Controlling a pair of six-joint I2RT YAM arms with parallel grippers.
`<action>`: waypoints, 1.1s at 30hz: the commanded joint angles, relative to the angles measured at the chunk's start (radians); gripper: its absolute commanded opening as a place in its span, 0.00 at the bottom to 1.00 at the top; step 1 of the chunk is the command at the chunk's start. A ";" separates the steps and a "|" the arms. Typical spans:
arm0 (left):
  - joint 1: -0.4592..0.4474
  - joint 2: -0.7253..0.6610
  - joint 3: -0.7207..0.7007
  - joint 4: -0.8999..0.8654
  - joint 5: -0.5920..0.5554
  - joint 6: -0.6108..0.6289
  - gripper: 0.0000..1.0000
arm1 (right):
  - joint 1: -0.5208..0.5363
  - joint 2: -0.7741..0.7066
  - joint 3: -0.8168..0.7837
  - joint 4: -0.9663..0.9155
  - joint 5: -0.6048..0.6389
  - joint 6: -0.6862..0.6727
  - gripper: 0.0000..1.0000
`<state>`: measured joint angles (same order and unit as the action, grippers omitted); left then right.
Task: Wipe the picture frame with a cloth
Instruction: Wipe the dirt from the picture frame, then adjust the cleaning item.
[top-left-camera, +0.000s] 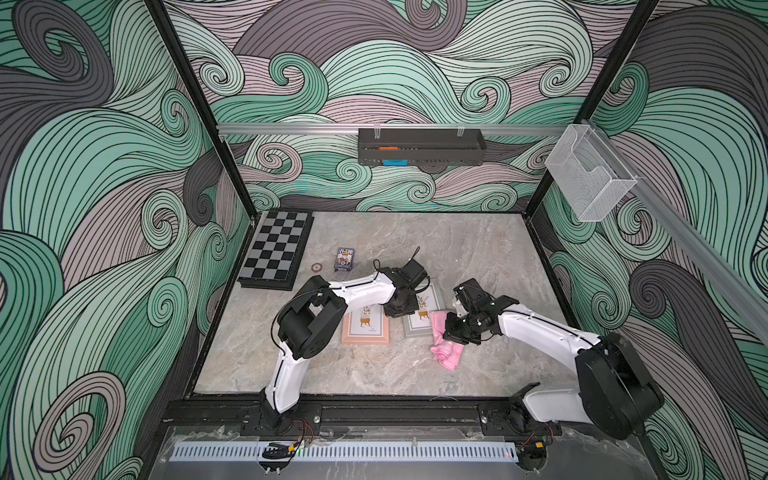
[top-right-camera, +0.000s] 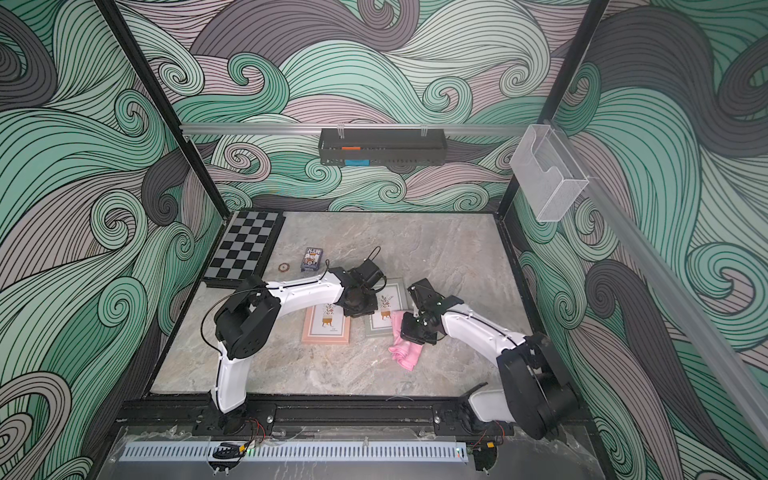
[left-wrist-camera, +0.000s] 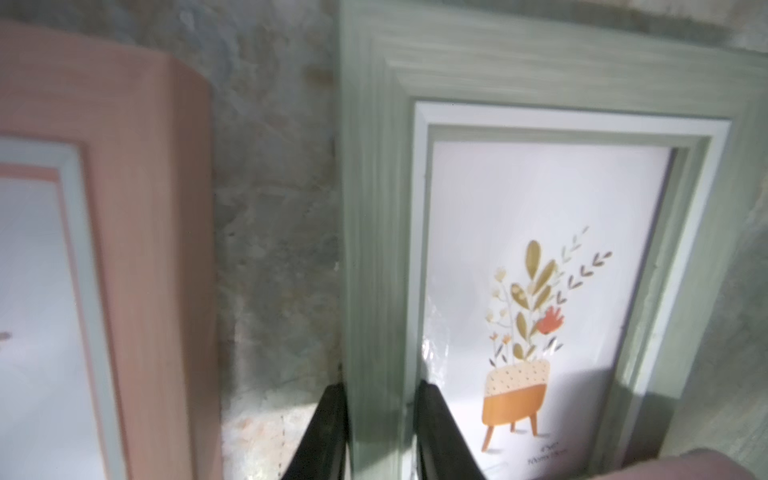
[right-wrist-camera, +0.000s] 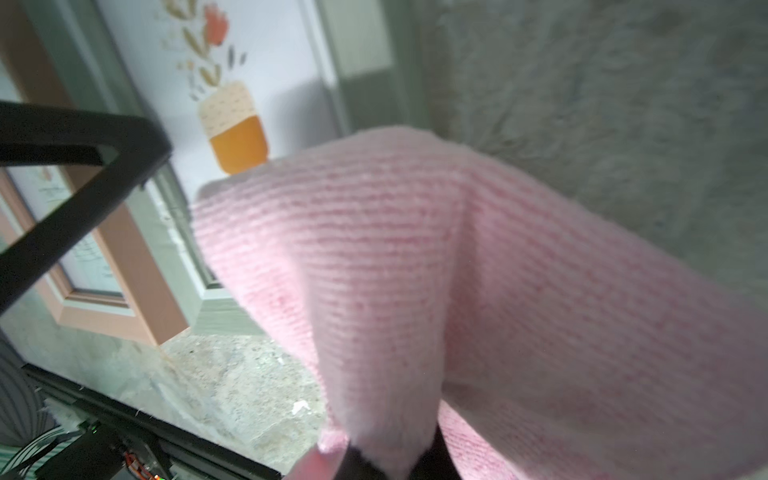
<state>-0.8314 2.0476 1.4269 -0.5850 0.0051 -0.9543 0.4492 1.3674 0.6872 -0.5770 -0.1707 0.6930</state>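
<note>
On the grey marbled tabletop (top-left-camera: 478, 249) our left gripper (left-wrist-camera: 379, 386) clamps the sage-green wooden frame (left-wrist-camera: 561, 83) steady while our right gripper (right-wrist-camera: 395, 457) grips the pink fabric cloth (right-wrist-camera: 457, 270) for wiping.

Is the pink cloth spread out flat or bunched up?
Bunched up. The pink cloth is pinched in the right gripper and falls in folds, its lower end crumpled on the table beside the green picture frame.
</note>
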 joint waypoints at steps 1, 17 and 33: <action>-0.005 0.074 -0.072 -0.090 -0.007 0.039 0.19 | -0.036 0.016 0.018 -0.085 0.090 -0.040 0.00; -0.025 0.021 0.015 -0.046 0.017 0.117 0.72 | -0.078 -0.143 0.188 -0.208 0.130 -0.166 0.00; 0.067 -0.390 -0.329 0.513 0.513 -0.086 0.99 | -0.078 -0.196 0.200 -0.165 -0.161 -0.312 0.00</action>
<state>-0.8024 1.7031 1.1713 -0.2916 0.3294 -0.9310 0.3744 1.1599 0.8852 -0.7475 -0.2729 0.4160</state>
